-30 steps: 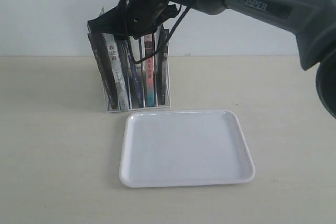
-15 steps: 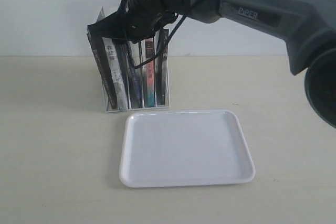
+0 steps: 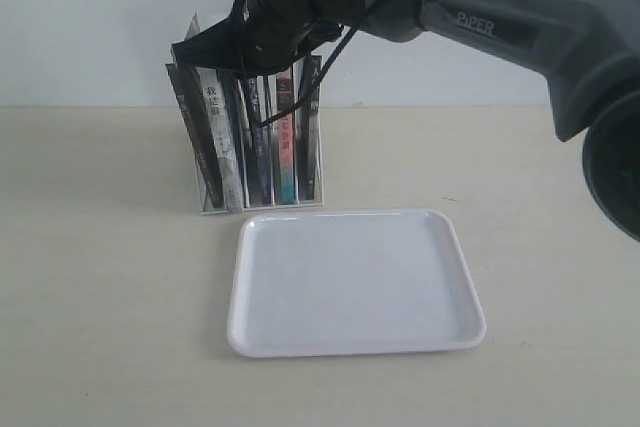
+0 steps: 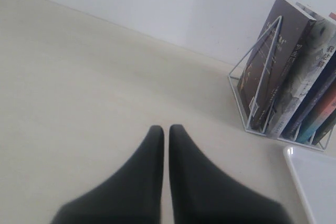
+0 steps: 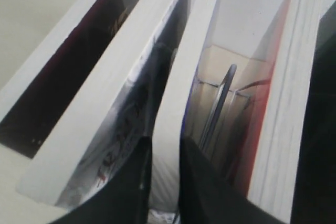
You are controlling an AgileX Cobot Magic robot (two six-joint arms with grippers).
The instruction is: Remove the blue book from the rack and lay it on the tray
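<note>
Right wrist view: blue book point(image 5: 184, 77) tight in right gripper point(image 5: 165, 148)

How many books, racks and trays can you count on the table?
Books: 5
Rack: 1
Tray: 1
Total: 7

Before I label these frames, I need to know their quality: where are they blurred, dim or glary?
Exterior view: even, soft light, no glare on the tray; the arm blurs nearest the lens. Left wrist view: left fingers blurred, books fairly sharp. Right wrist view: very close, soft throughout, right fingers lack detail, gaps around the blue book are shadowed.
</note>
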